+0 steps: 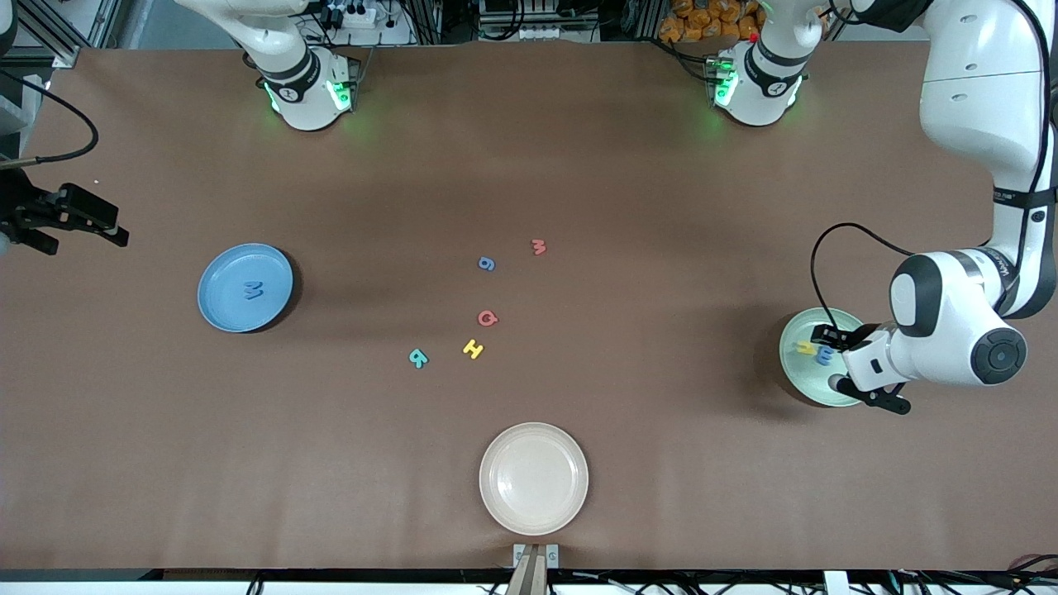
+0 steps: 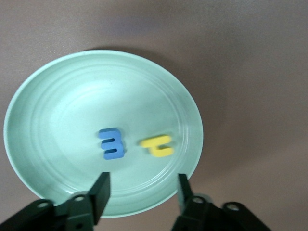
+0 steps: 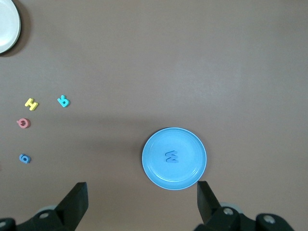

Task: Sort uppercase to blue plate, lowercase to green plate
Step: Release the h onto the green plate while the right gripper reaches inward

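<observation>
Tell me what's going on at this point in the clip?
Two arms are sorting foam letters onto plates. The left gripper hangs open over the green plate, where the blue m and yellow letter lie. The right gripper waits, open, off toward its end of the table. The blue M lies on the blue plate. Five letters remain mid-table; the beige plate holds nothing.

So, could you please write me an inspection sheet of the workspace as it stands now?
Surface: brown table, flat.
Job's things: blue M on blue plate; blue m and yellow hooked letter on green plate; red w, blue g, red Q, yellow H, teal R loose mid-table.
Clutter: beige plate, bare.
Grippers: left gripper open over green plate; right gripper open, waiting at its table end.
Cables: black cable looped on left arm.
Surroundings: frames, wiring along the bases.
</observation>
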